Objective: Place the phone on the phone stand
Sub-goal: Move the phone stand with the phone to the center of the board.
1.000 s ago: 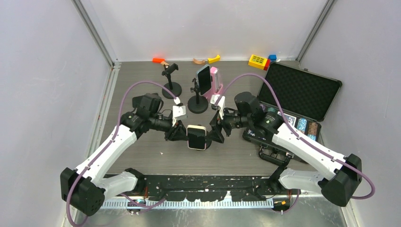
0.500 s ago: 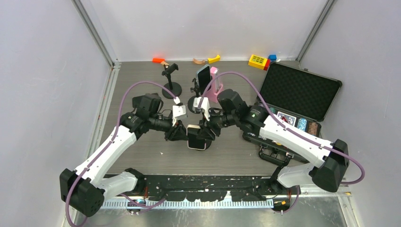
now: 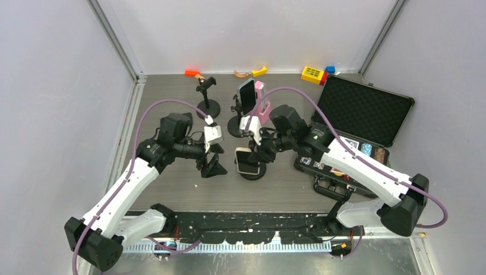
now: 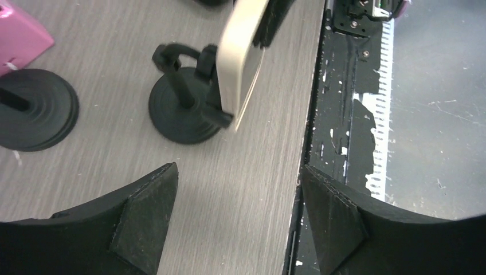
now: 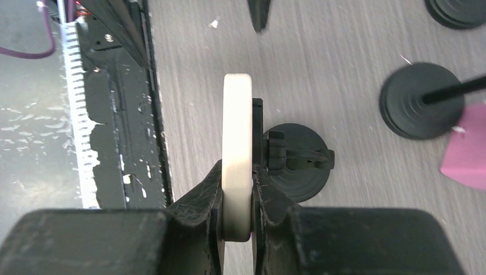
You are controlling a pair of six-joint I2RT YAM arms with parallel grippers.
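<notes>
From above, my right gripper (image 3: 259,153) clamps the cream phone (image 3: 247,161) at the black phone stand (image 3: 253,171), while my left gripper (image 3: 213,166) hangs just to its left, holding nothing. My left wrist view shows my left fingers (image 4: 143,217) spread wide, with the phone tilted against the stand's clamp beyond them. My right wrist view has the phone edge-on, pinched between my right fingers (image 5: 198,197), with the stand against its back.

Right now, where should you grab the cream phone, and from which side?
Pinch the phone on its two flat faces, from the end away from the stand, as the right gripper does. It is thin, so jaws span it, and the stand's clamp sits farther along one face.
</notes>
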